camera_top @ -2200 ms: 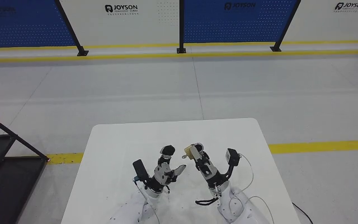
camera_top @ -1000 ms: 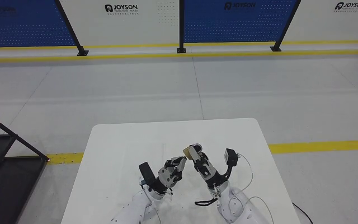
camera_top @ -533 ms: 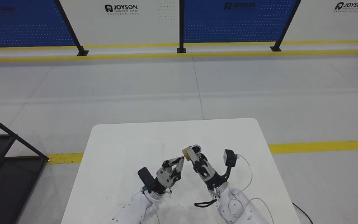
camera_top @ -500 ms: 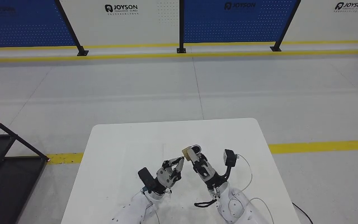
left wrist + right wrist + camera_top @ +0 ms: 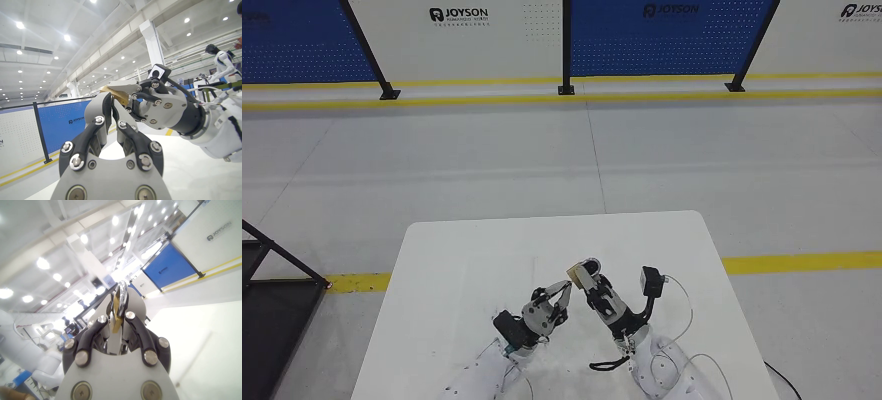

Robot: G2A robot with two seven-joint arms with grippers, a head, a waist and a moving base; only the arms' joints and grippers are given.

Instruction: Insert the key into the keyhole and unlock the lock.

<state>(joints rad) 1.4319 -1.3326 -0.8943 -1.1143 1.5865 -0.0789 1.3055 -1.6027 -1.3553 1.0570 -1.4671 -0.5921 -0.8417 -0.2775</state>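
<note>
Since the earliest frame the left gripper (image 5: 562,289) has turned and closed beside the right gripper (image 5: 586,273), which has barely shifted. The right gripper clamps the brass lock (image 5: 118,95), held off the table. The left gripper's fingers (image 5: 105,106) are pressed together, tips touching the lock's body; what they pinch cannot be told.

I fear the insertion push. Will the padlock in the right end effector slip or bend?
The padlock looks brass with a metal shackle: probably rigid, heavy for its size. Its smooth faces might slip or pivot in the right end effector.
</note>
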